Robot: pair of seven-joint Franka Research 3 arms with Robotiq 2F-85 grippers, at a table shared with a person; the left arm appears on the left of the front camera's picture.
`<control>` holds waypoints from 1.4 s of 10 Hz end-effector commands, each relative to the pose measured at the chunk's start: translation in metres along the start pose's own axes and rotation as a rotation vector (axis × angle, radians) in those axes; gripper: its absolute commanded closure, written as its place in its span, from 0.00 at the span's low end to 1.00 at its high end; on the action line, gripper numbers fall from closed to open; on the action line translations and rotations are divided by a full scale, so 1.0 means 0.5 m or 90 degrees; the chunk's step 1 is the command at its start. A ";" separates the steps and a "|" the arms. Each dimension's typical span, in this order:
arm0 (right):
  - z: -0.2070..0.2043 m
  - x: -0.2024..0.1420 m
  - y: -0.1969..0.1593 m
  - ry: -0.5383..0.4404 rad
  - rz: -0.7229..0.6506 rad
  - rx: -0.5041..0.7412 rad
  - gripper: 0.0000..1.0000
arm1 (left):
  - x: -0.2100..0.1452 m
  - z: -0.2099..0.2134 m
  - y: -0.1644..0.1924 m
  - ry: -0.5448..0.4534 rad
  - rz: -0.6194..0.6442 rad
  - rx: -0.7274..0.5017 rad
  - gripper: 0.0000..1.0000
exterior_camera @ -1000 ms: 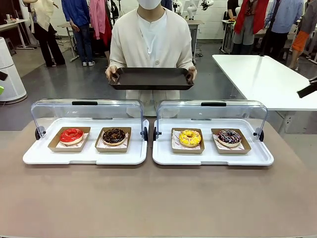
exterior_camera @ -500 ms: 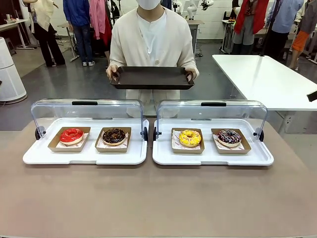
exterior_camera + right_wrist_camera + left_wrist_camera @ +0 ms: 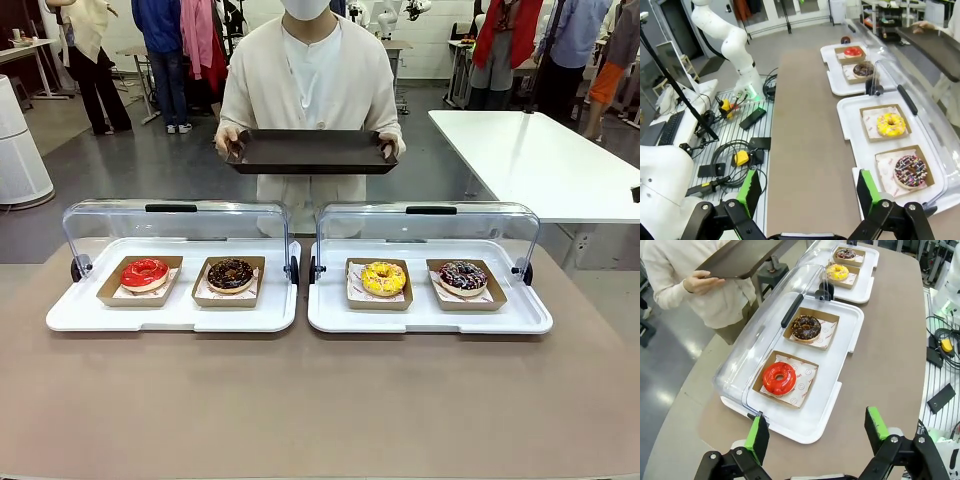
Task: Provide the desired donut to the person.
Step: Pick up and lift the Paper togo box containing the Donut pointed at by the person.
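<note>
- A brown table [image 3: 320, 400] bears two white trays with clear lids, side by side near its far edge.
- Left white tray [image 3: 170, 318]: red-glazed donut [image 3: 144, 272], chocolate donut [image 3: 230, 274]. Right white tray [image 3: 430, 322]: yellow-iced donut [image 3: 384, 277], sprinkled dark donut [image 3: 463, 275].
- Beyond the far edge, the person in a cream cardigan [image 3: 310, 80] holds a dark rectangular tray [image 3: 310, 152].
- Left gripper [image 3: 816, 420] and right gripper [image 3: 809, 177], at the table's ends: jaws wide apart, empty.

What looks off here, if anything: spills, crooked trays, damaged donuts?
Nothing stands out. The red donut, chocolate donut, yellow donut and sprinkled donut sit whole in their boxes; both white trays lie square, no spills. The person holds the dark tray level.
</note>
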State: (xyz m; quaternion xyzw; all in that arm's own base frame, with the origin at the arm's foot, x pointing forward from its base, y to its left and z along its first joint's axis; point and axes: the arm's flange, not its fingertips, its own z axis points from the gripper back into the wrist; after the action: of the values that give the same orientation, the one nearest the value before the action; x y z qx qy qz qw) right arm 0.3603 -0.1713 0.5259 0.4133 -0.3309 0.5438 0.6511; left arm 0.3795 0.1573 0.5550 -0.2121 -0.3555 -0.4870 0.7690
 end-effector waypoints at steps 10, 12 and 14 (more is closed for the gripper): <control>0.000 0.000 0.000 0.000 0.000 0.000 0.00 | 0.000 0.000 0.000 0.000 0.000 0.000 0.00; 0.000 0.000 0.000 0.000 0.000 0.000 0.00 | 0.000 0.000 0.000 0.000 0.000 0.000 0.00; 0.000 0.000 0.000 0.000 0.000 0.000 0.00 | 0.000 0.000 0.000 0.000 0.000 0.000 0.00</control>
State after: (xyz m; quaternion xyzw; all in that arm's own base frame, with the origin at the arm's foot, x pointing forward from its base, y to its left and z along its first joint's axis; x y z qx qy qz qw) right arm 0.3601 -0.1715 0.5256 0.4135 -0.3299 0.5434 0.6519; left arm 0.3785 0.1571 0.5539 -0.2104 -0.3502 -0.4919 0.7688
